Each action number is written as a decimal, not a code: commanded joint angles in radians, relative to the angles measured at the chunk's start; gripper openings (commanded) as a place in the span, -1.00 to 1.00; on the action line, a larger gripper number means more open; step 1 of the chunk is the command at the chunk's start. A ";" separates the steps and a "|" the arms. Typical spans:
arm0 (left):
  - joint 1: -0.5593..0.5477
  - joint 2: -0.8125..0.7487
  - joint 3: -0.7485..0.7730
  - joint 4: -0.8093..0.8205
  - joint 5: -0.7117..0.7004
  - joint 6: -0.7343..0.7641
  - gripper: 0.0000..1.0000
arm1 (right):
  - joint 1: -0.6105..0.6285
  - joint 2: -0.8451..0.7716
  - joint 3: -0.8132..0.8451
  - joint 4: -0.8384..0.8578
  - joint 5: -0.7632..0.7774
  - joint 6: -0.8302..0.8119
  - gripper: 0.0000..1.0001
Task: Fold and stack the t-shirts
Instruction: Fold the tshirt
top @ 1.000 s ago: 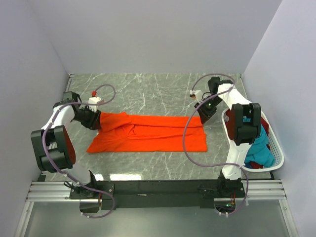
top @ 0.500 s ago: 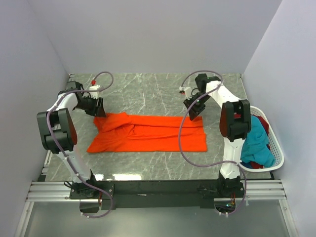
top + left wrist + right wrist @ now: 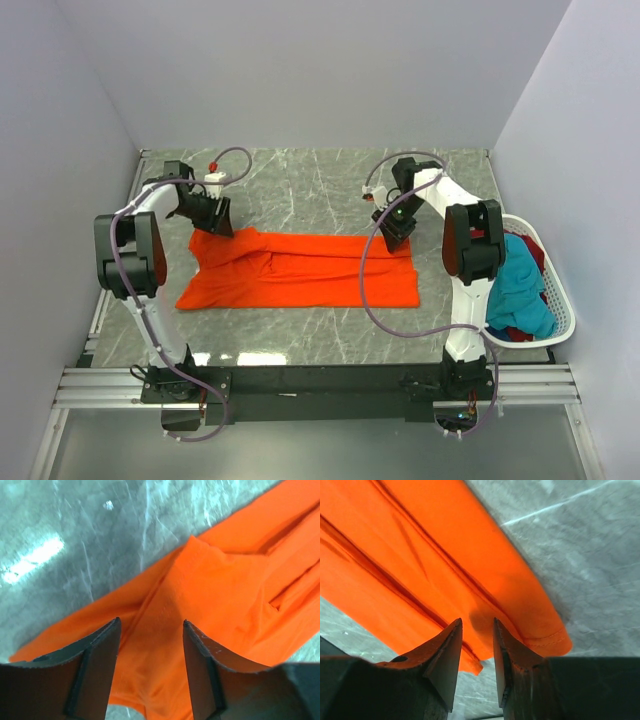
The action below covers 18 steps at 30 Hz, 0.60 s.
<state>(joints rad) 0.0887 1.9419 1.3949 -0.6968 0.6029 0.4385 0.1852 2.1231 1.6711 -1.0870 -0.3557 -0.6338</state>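
Note:
The bright orange t-shirt [image 3: 300, 270] lies on the marble table as a long folded band; its left end is creased. My left gripper [image 3: 216, 217] hovers over the band's far left corner. In the left wrist view that gripper [image 3: 151, 622] stands open, with the orange t-shirt [image 3: 225, 590] lying loose below the gap. My right gripper [image 3: 397, 226] is above the far right corner. In the right wrist view it [image 3: 477, 621] stands a little open, holding nothing, over the orange t-shirt's [image 3: 435, 560] hemmed corner. A teal t-shirt [image 3: 524, 296] and a dark red one [image 3: 512, 334] lie in the basket.
A white plastic basket [image 3: 565, 312] stands at the table's right edge beside the right arm. Grey walls close in the table at the back and on both sides. Bare marble [image 3: 300, 185] shows behind the shirt. The arms' bases sit on the near rail [image 3: 320, 385].
My left gripper opened wider and moved back and to the right. The right gripper shifted left along the far right corner. The shirt stayed flat.

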 commanded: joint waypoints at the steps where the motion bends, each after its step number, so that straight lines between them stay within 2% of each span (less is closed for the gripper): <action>1: -0.021 0.017 0.052 0.023 -0.012 -0.023 0.18 | -0.003 -0.022 -0.019 -0.014 0.007 -0.024 -0.24; 6: -0.064 0.035 0.062 0.045 -0.038 -0.034 0.20 | -0.004 -0.032 -0.039 -0.021 0.001 -0.032 -0.26; 18: -0.121 0.135 0.161 0.022 -0.005 -0.063 0.16 | -0.004 -0.051 -0.047 -0.033 0.000 -0.038 -0.28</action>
<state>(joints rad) -0.0105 2.0609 1.5089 -0.6758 0.5747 0.3954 0.1852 2.1231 1.6279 -1.0977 -0.3557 -0.6540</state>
